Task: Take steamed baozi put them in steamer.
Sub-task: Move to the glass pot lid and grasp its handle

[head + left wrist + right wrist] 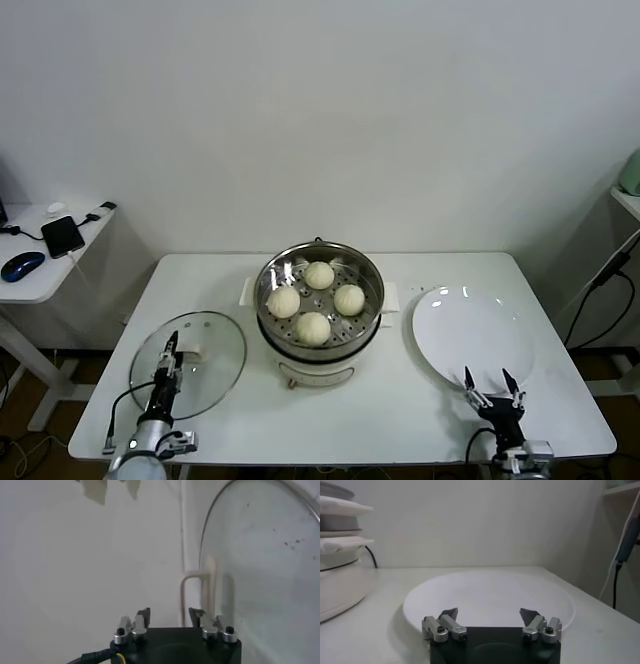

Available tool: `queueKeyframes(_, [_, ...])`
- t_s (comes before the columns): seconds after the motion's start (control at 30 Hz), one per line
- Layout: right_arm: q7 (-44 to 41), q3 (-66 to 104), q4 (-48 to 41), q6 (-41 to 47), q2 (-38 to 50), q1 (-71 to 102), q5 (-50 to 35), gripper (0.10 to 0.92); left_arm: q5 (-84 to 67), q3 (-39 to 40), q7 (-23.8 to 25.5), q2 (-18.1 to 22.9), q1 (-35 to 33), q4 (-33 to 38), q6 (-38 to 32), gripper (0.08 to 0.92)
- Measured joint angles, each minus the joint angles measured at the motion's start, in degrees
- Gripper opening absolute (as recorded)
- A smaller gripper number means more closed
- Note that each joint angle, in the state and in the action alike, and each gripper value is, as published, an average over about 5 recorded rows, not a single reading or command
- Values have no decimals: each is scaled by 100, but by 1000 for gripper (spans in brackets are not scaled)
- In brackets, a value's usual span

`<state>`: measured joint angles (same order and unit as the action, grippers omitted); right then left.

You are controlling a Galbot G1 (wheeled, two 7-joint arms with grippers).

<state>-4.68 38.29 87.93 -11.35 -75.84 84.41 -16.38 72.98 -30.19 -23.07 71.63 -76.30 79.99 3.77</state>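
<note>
All four cream-white steamed baozi (317,300) sat in our round steel steamer (319,312), white plate (472,335) bare; the left gripper (172,351) stood half-spread, the right gripper (490,381) spread wide.

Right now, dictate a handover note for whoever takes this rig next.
Left claw: at the handle of the round glass lid, holding nothing; its handle is not yet gripped.
Right claw: open, empty, at the near rim of the flat white plate.
Done: all four cream-white baozi sit in the shiny steel steamer.
Left: nothing to move; lid still off.
</note>
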Motion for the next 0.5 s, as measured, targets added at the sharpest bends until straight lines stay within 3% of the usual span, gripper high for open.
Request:
queueKeyframes(0.37, [-21, -4, 40, 30, -26, -7, 71, 823, 19, -3, -2, 36, 116, -230, -35, 207])
queueKeyframes(0.5, [-22, -1, 75, 62, -25, -17, 69, 823, -26, -36, 14, 21, 86, -185, -99, 141])
